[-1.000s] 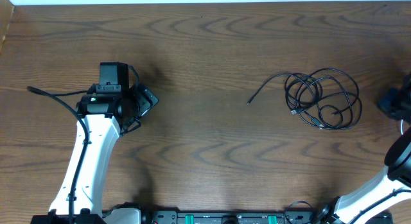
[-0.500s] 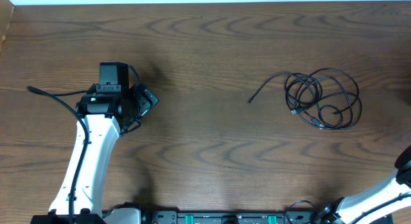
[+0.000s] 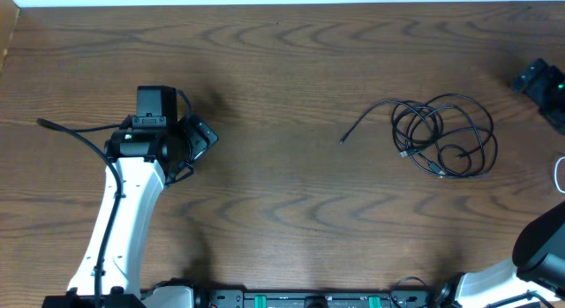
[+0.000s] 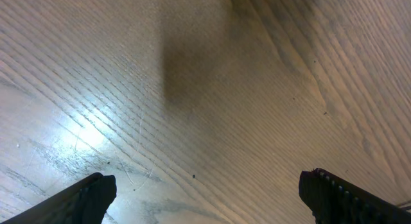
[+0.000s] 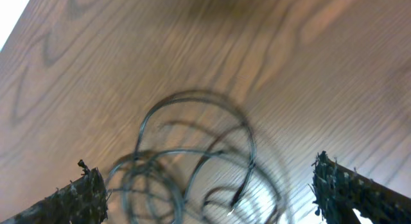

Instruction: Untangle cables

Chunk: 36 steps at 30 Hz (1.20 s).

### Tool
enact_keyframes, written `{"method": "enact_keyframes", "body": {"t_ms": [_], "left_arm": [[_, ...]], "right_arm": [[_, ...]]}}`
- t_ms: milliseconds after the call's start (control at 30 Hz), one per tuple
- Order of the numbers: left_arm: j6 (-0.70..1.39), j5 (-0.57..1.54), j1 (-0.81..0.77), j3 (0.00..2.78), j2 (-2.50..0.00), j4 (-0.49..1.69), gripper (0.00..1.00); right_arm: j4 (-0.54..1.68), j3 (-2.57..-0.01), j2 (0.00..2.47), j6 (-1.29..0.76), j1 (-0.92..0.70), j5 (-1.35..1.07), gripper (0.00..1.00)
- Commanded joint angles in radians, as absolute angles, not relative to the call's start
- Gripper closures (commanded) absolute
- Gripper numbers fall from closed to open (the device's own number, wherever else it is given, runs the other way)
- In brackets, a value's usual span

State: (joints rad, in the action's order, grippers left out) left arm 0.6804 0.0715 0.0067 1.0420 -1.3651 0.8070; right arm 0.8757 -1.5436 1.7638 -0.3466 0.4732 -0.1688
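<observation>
Overhead, the cables (image 3: 443, 137) lie tangled in one heap on the right side of the bench (image 3: 291, 61). My right gripper (image 5: 204, 166) hovers near them, spread wide, probably to take a loop; my left gripper (image 4: 207, 179) sits open, well apart.

Left tool (image 4: 207, 193) spread wide over the wooden table (image 4: 308, 89); dark shadow (image 4: 186, 63) above; glare patch (image 4: 87, 124) at left.

Black cables (image 3: 434, 130), brown wood-grain table (image 3: 291, 70), white arm (image 3: 124, 220)

Robotics lab, white arm (image 3: 124, 211), wooden table (image 3: 282, 52)
</observation>
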Motion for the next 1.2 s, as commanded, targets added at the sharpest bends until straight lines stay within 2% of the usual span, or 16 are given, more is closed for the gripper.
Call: {"method": "enact_keyframes", "body": {"t_ms": [0, 133, 200, 333, 433, 733, 933, 1067, 1167], "left_arm": [[0.682, 0.055, 0.013, 1.051, -1.358, 0.810, 0.02], [0.682, 0.055, 0.013, 1.051, -1.358, 0.810, 0.02], [0.682, 0.055, 0.013, 1.051, -1.358, 0.810, 0.02], [0.682, 0.055, 0.013, 1.051, -1.358, 0.810, 0.02], [0.682, 0.055, 0.013, 1.051, -1.358, 0.811, 0.02], [0.682, 0.055, 0.013, 1.051, -1.358, 0.810, 0.02], [0.682, 0.055, 0.013, 1.051, -1.358, 0.810, 0.02], [0.682, 0.055, 0.013, 1.051, -1.358, 0.810, 0.02], [0.682, 0.055, 0.013, 1.051, -1.358, 0.811, 0.02]], "right_arm": [[0.974, -1.555, 1.738, -0.503, 0.423, -0.253, 0.01], [1.000, -1.494, 1.743, -0.268, 0.326, -0.256, 0.01], [0.973, -1.447, 1.746, -0.253, 0.283, -0.256, 0.01], [0.765, -1.263, 1.747, -0.174, 0.144, -0.230, 0.01], [0.646, -1.151, 1.747, -0.205, 0.067, -0.091, 0.01], [0.426, -0.933, 1.759, -0.204, -0.115, -0.092, 0.01], [0.381, -0.915, 1.760, -0.012, -0.270, -0.465, 0.01], [0.320, -0.916, 1.760, -0.009, -0.400, -0.580, 0.01], [0.307, -0.935, 1.760, 0.010, -0.527, -0.575, 0.01]]}}
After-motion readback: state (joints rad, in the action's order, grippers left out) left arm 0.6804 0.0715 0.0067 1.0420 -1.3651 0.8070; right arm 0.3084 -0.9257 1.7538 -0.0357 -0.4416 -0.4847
